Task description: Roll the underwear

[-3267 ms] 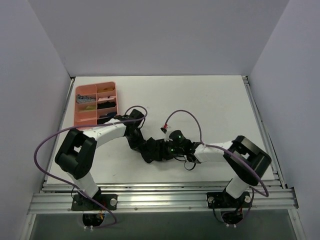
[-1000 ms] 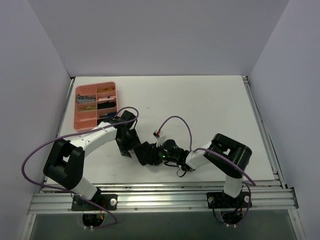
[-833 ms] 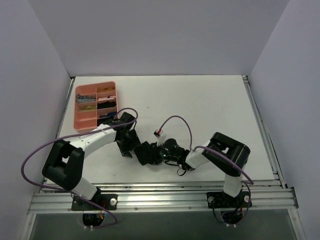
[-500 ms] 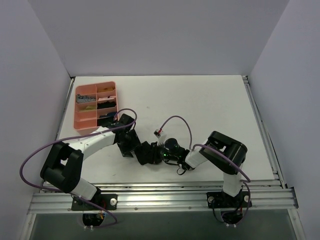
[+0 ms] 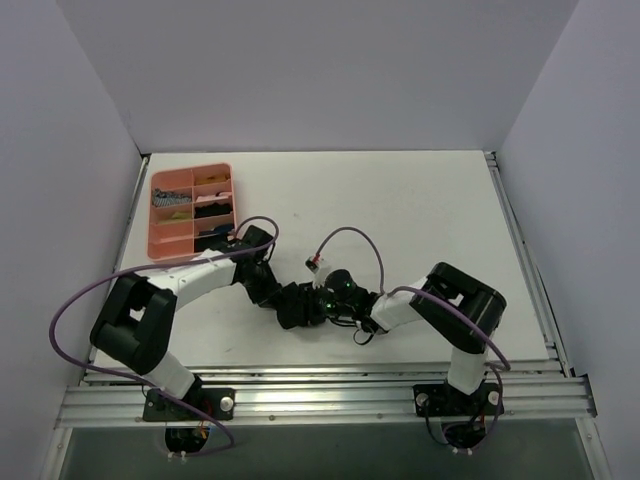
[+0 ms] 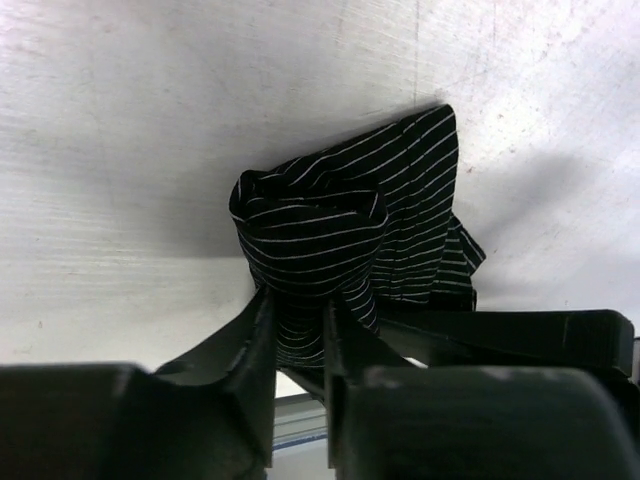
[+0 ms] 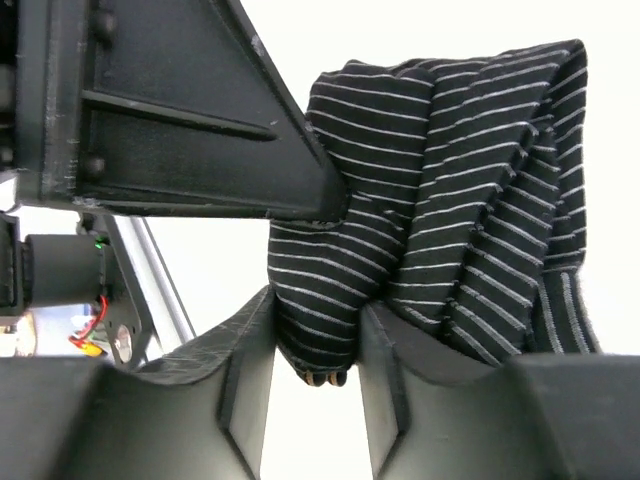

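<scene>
Comparing the overhead view with the one from half a second back, I find the left tool (image 5: 283,298) shifted toward the right tool (image 5: 308,306), so both wrists now crowd together at the near middle of the counter (image 5: 420,210). The underwear (image 6: 330,225), black with thin white stripes, rests bunched on the counter between them, part of it rolled into a thick fold. In the left wrist view the left tool is clenched on the near end of that fold, with fabric filling the narrow gap between its fingers (image 6: 250,330). In the right wrist view the right tool grasps a hanging fold of the same garment, cloth touching both fingers (image 7: 250,350), and a left tool finger meets the fabric just above. The pink tray (image 5: 170,238) at the far left of the counter has not moved.
</scene>
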